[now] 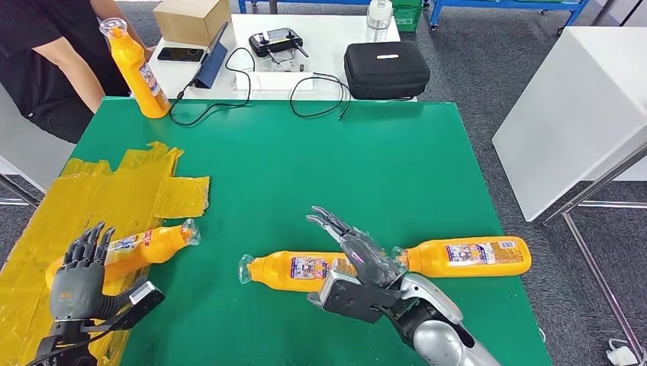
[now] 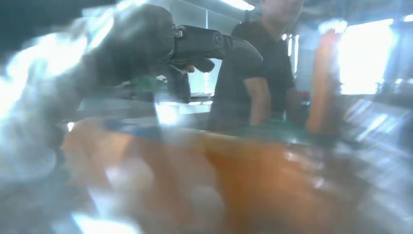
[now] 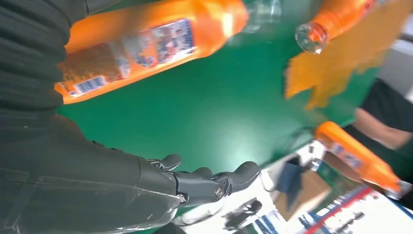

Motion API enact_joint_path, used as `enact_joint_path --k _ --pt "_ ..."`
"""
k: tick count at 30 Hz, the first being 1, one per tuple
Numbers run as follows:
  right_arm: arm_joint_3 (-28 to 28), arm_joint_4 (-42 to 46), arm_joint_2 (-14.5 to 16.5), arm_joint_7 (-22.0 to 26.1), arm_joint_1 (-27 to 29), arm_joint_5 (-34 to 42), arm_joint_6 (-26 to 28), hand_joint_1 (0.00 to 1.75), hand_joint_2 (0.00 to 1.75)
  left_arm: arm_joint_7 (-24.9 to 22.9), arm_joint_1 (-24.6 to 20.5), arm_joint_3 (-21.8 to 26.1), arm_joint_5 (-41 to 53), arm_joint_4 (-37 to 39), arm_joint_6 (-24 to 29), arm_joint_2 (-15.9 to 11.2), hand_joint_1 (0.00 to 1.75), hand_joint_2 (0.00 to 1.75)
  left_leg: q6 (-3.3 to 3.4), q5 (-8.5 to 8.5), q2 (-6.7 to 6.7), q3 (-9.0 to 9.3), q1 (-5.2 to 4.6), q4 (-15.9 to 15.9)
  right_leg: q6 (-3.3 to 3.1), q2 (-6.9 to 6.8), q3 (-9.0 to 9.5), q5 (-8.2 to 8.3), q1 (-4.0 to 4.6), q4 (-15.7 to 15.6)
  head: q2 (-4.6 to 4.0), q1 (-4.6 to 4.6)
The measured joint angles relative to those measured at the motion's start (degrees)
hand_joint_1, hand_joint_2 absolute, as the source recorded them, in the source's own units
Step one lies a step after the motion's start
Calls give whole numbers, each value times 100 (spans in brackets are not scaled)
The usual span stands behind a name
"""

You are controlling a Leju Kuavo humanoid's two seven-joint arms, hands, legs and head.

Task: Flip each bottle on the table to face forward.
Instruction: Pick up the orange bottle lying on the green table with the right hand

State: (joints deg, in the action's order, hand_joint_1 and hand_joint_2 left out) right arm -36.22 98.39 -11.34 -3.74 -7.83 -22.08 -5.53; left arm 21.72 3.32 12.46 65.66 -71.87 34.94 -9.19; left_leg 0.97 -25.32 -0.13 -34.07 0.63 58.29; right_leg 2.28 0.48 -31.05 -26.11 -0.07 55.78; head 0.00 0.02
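Observation:
Three orange bottles lie on their sides on the green table (image 1: 343, 168). The left bottle (image 1: 149, 246) rests on yellow film, its cap pointing right. My left hand (image 1: 76, 274) is at its base with fingers spread upward, holding nothing; the bottle (image 2: 234, 185) is a blurred mass close under that hand (image 2: 146, 44). The middle bottle (image 1: 294, 269) shows its label, cap to the left. My right hand (image 1: 358, 255) hovers open over its base, fingers stretched forward. The right bottle (image 1: 467, 255) lies label up just beyond it. The middle bottle (image 3: 146, 44) lies beside my right hand (image 3: 146, 185).
A person (image 1: 46, 61) at the far left corner is beside a fourth orange bottle (image 1: 137, 69) standing upright on the table. Crumpled yellow film (image 1: 99, 198) covers the left side. Behind are a white table with a black case (image 1: 385, 69), cables, a controller and a cardboard box.

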Motion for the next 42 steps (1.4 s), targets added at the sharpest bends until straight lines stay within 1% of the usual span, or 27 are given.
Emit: enact_joint_path --k 3,14,17,19,21,23,27,29,31,35,38,42 --pt "-16 -186 0 -47 -64 -53 -10 0 175 122 9 -2 -116 -46 97 16 0 0 0 0 -1 0 0 0 0 0 1 0 0 0 0 0" --pt "-60 -458 2 -54 -127 -64 -13 0 175 176 20 -3 -178 -67 128 40 0 0 0 0 -1 0 1 0 0 0 0 0 1 0 0 -2" --pt "-64 -510 10 -76 -135 -75 -35 0 175 447 36 -3 -605 -131 184 65 0 0 0 0 -1 0 1 0 0 0 1 0 1 0 0 -1" --pt "-73 -578 33 -93 -152 -107 -54 0 175 857 58 7 -1311 -287 171 127 0 0 0 0 -1 0 0 0 0 -1 1 0 0 0 0 -1" --pt "-83 -672 74 -114 -178 -144 -77 0 175 1354 80 43 -2217 -539 67 249 0 0 0 0 -2 0 0 0 0 -1 1 0 0 0 0 -1" --pt "-92 -779 122 -161 -201 -161 -95 0 175 1687 93 106 -3121 -875 -164 415 0 0 0 0 -3 0 -1 0 0 -1 2 0 0 0 0 0" --pt "-109 -1019 219 -349 -210 -300 -104 0 175 1820 89 251 -4720 -1733 -959 803 0 0 1 0 -2 0 -1 1 0 -1 2 0 0 0 0 -1" --pt "-131 -1172 269 -525 -221 -525 -103 0 175 1832 84 324 -5168 -2151 -1376 1011 0 0 1 0 -2 0 -1 1 0 -1 3 0 0 0 0 -1" --pt "-170 -1344 327 -705 -252 -819 -99 0 175 1841 84 371 -5293 -2514 -1588 1195 0 0 1 0 -3 0 -1 1 0 -1 3 0 0 0 0 -1" --pt "-304 -1781 482 -992 -375 -1362 -155 0 175 1845 86 401 -5240 -3032 -1637 1451 0 0 0 0 -2 1 0 1 0 -1 2 0 1 0 0 -2" --pt "-405 -2162 610 -1103 -470 -1598 -219 0 175 1841 84 404 -5237 -3240 -1635 1560 0 0 0 1 -2 1 1 0 0 -2 2 0 1 0 0 -2" --pt "-473 -2625 759 -1143 -631 -1745 -319 0 175 1766 55 399 -5293 -3343 -1673 1617 0 0 0 0 1 11 3 0 0 1 5 0 2 0 0 -2"
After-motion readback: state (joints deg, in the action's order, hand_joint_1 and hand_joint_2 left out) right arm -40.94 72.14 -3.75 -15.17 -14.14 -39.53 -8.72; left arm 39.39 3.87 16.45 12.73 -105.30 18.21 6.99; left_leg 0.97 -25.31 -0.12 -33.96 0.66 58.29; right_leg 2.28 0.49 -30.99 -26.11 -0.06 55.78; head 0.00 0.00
